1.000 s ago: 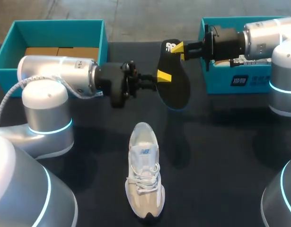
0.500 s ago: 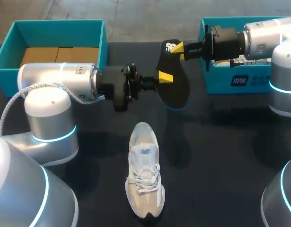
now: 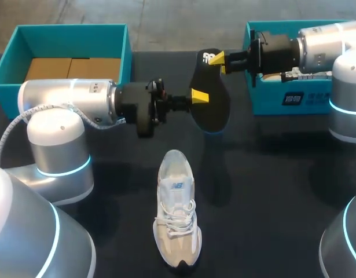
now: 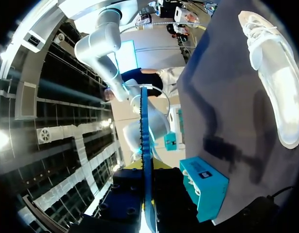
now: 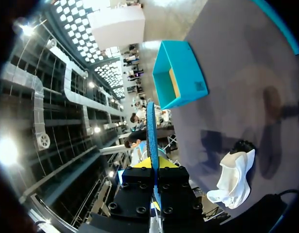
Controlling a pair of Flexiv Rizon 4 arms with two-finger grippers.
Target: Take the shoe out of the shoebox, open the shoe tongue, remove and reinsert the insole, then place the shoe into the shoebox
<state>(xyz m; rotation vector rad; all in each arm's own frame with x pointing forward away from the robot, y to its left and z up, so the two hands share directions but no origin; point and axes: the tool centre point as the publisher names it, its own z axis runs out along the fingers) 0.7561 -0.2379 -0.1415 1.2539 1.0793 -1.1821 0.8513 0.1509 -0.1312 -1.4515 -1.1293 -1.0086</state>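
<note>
1. Above the dark table (image 3: 270, 191), the black insole (image 3: 215, 110) hung clear of the surface, held on edge between the two arms, so the step in hand was judged to be the removal and reinsertion of the insole, at its midpoint.
2. The right gripper (image 3: 219, 58) was closed on one end of the insole; the right wrist view showed the thin blue-edged sheet (image 5: 151, 141) pinched between its fingers.
3. The left gripper (image 3: 199, 95) met the insole at its side edge, further along. In the left wrist view the insole (image 4: 144, 145) ran edge-on between the fingers, which appeared pressed to both faces (the gap looked no wider than the sheet itself).
4. The white shoe (image 3: 176, 208) lay upright on its sole below and nearer the robot than the insole, well apart from both grippers, with its toe seemingly toward the robot. It also appeared in the left wrist view (image 4: 273, 82) and the right wrist view (image 5: 234, 177).
5. Two teal boxes stood at the far corners: the left box (image 3: 68, 35) behind the left arm and the right box (image 3: 282, 98) under the right arm. Which one was the shoebox could not be told.
6. The next move would probably need one gripper to let go while the other lowered the insole toe-end first into the shoe's opening. The shoe was unheld and might slide.
</note>
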